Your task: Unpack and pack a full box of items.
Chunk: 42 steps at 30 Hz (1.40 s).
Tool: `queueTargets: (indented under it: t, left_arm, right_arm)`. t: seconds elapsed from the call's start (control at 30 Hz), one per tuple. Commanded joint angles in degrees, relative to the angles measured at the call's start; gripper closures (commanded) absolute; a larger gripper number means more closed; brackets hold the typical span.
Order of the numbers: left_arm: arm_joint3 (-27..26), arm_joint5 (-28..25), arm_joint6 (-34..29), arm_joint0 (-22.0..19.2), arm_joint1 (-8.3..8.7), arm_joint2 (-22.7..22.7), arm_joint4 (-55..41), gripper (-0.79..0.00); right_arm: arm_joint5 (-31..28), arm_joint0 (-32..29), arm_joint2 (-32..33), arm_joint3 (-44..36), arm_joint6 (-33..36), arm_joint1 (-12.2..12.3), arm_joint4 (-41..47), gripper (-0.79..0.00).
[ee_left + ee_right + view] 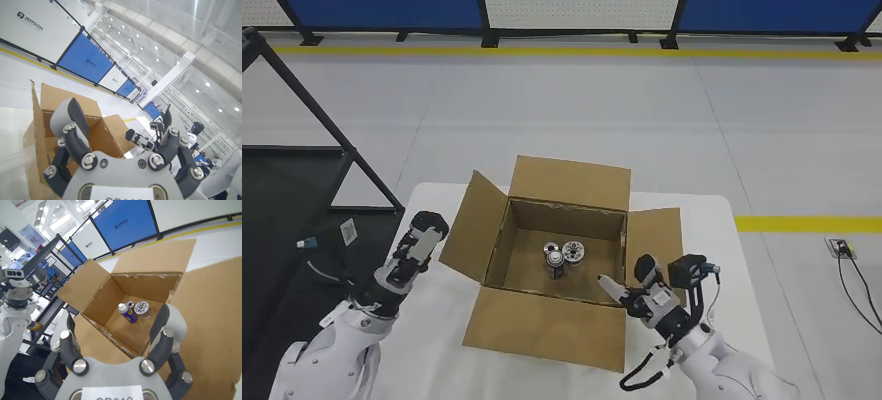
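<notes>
Your left gripper [428,228] hangs wide open and empty just outside the left flap of the open brown cardboard box [542,328]. Your right gripper [627,279], equally spread and empty, sits at the near right corner, probably lined up for the blue spray can [556,263] and round silver metal parts [574,250] close together on the box floor.

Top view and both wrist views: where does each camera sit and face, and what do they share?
Top view: above the arms, looking down at the open box on the table; both arms show.
Left wrist view: behind the left gripper, facing up past the box toward the hall ceiling.
Right wrist view: behind the right gripper, looking down into the box at the spray can.
Shared: top and right wrist both show the spray can.
</notes>
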Motion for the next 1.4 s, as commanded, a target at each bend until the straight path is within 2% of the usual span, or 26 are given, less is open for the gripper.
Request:
queueTargets:
  t: [0.0,0.2,0.33,0.8,0.93,1.17,1.37]
  left_arm:
    - [-0.6,-0.3,1.2,1.5,0.03,-1.5,-0.6,-0.785]
    - [-0.6,-0.8,4.0,5.2,0.09,-5.3,-2.4,-0.785]
    - [-0.9,-1.1,4.7,7.6,0.06,-6.6,-3.5,-0.785]
    - [-1.1,-0.8,4.8,7.8,0.05,-6.5,-3.5,-0.785]
    - [-1.2,1.3,5.4,6.7,0.07,-6.4,-3.6,-0.785]
    - [0.0,2.0,3.9,6.7,0.34,-8.8,-6.5,-0.785]
    - [0.0,2.1,3.5,6.9,0.38,-9.2,-7.0,-0.785]
  right_arm:
    - [-0.1,1.2,-2.3,-1.5,1.7,-0.1,-3.4,-0.785]
    - [3.1,10.5,-12.3,0.8,10.3,-1.2,-12.7,-0.785]
    - [6.5,16.8,-17.8,5.5,12.0,-2.7,-12.5,-0.785]
    - [7.0,17.6,-18.5,7.1,12.0,-3.0,-12.5,-0.785]
    - [5.5,23.0,-21.5,12.2,14.0,-4.2,-10.2,-0.785]
    - [11.3,35.4,-27.8,24.6,20.8,-7.2,-13.8,-0.785]
    - [13.2,42.4,-31.6,34.8,25.4,-9.7,-14.0,-0.785]
